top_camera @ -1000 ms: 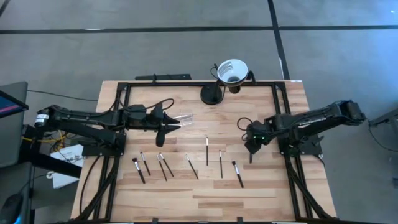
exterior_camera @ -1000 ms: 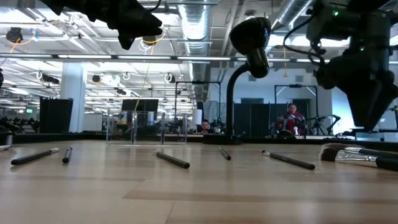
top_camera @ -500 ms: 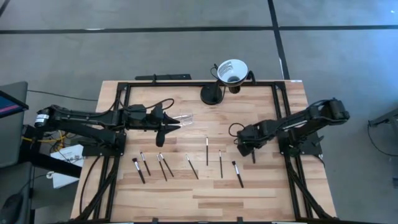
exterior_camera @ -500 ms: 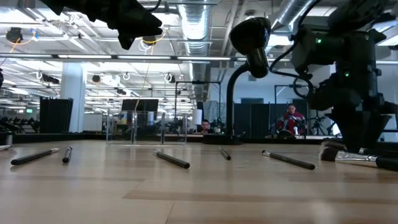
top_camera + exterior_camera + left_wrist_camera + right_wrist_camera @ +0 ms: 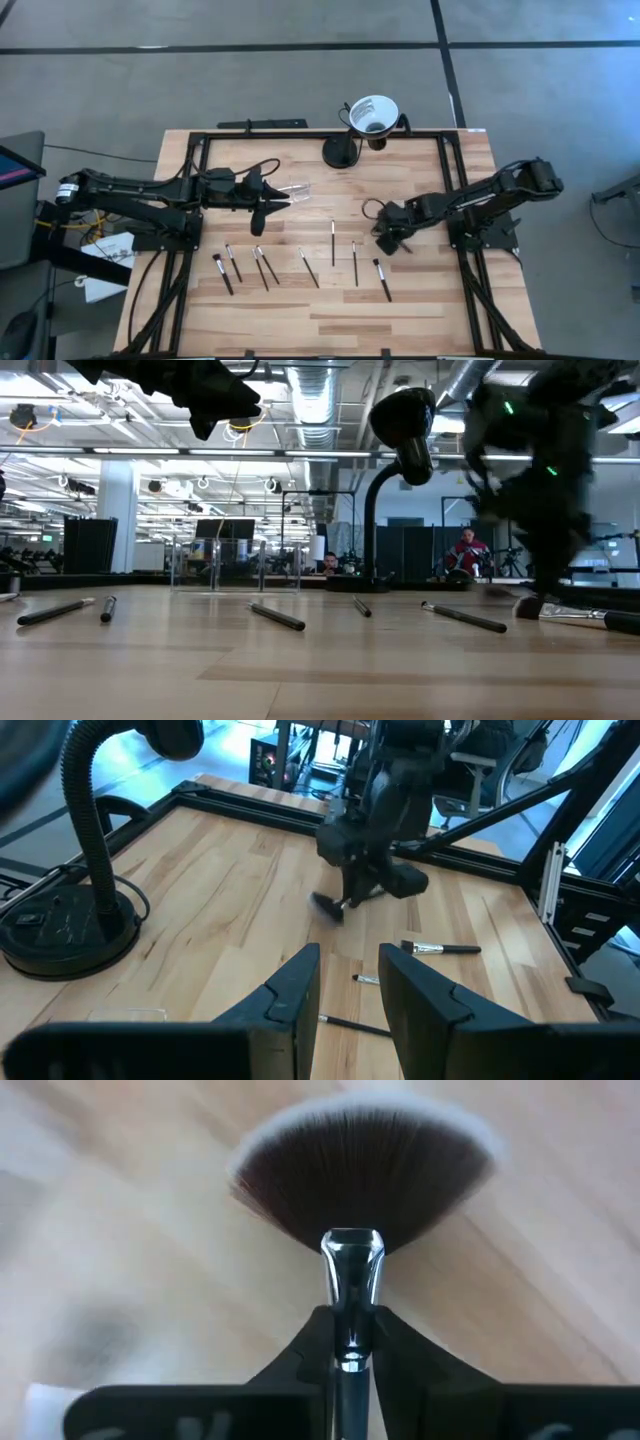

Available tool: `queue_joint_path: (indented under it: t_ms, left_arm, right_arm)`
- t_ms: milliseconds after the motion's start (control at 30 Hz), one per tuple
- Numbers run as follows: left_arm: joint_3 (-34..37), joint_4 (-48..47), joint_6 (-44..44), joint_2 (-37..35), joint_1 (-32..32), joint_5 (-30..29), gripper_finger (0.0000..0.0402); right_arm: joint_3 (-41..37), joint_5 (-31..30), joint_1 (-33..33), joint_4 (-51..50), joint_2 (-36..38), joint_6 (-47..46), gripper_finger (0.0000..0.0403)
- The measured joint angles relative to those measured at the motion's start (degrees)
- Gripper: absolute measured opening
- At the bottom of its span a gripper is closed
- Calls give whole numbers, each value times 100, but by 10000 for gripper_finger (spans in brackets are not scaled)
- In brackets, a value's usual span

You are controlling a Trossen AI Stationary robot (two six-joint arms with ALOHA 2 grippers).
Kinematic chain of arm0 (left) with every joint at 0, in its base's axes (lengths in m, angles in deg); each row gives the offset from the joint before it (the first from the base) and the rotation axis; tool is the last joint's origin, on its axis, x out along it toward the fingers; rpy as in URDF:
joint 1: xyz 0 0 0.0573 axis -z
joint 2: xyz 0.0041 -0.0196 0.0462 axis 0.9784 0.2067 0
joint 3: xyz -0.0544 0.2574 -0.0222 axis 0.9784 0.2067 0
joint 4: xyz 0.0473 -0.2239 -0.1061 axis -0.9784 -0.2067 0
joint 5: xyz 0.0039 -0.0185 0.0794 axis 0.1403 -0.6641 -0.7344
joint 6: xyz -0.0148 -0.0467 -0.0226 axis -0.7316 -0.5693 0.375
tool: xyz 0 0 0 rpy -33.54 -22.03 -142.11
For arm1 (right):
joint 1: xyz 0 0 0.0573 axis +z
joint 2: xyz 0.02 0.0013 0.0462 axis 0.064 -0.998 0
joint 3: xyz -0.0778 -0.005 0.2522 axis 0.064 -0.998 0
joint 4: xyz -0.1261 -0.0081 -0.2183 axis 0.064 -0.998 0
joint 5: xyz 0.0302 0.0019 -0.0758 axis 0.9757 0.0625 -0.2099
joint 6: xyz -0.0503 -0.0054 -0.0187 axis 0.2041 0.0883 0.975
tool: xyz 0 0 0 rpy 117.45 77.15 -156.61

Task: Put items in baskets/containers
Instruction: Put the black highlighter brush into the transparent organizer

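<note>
My right gripper (image 5: 383, 247) points steeply down at the right end of the brush row and is shut on a fan-headed makeup brush (image 5: 365, 1175). That brush's handle sticks out from under the gripper. Several other thin dark brushes (image 5: 308, 268) lie flat in a row across the wooden table's middle. The rightmost of them (image 5: 384, 281) lies just on the near side of the right gripper. A small clear container (image 5: 296, 187) lies on the table beside my left gripper (image 5: 281, 201). The left gripper hovers above the table, open (image 5: 350, 958), with nothing between its fingers. My right gripper pinches the fan brush's silver ferrule (image 5: 350, 1275), just behind the bristles, between its two fingers. The fingers come from above, slanting down, and lie across the brush. The fan head (image 5: 325, 907) sticks out past the fingertips low over the table. I cannot tell whether it still rests there.
A white-lined lamp shade (image 5: 373, 112) on a bent black stand with a round base (image 5: 340, 152) stands at the table's far middle. Black frame rails (image 5: 300, 135) run along the table's far and side edges. People sit in the room beyond (image 5: 468, 552).
My right gripper has moved toward the table's left edge and sunk to the tabletop. It has rolled a little. Its fingers, apart a second ago, have shut on the fan brush. The left arm has kept still.
</note>
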Motion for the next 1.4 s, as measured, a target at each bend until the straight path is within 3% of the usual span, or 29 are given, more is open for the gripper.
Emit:
queue_joint_path:
  t_ms: [167, 267, 433, 533, 833, 1000, 1400]
  left_arm:
    - [0, 6, 0, 0, 0, 1, 102]
    - [0, 15, 0, 0, -1, 0, 102]
    - [0, 21, 0, 0, 0, 0, 102]
    - [0, 32, -2, 0, 2, 2, 102]
    - [-2, 123, -64, -113, 10, 2, 102]
    - [-2, 125, -66, -270, 127, 9, 102]
    - [0, 106, -59, -330, 530, 2, 102]
  right_arm:
    - [-16, 21, 52, 1909, 191, 1031, 36]
    - [6, -48, -22, 3373, 153, 2264, 50]
    - [26, -83, -278, 6686, -491, 4437, 47]
    - [219, -70, -553, 7718, -1047, 5130, 43]
    - [1823, -89, -1274, 7944, -2794, 5654, 44]
    - [2449, -87, -1593, 7947, -3593, 5369, 44]
    - [2701, -203, -1821, 7923, -4312, 4970, 61]
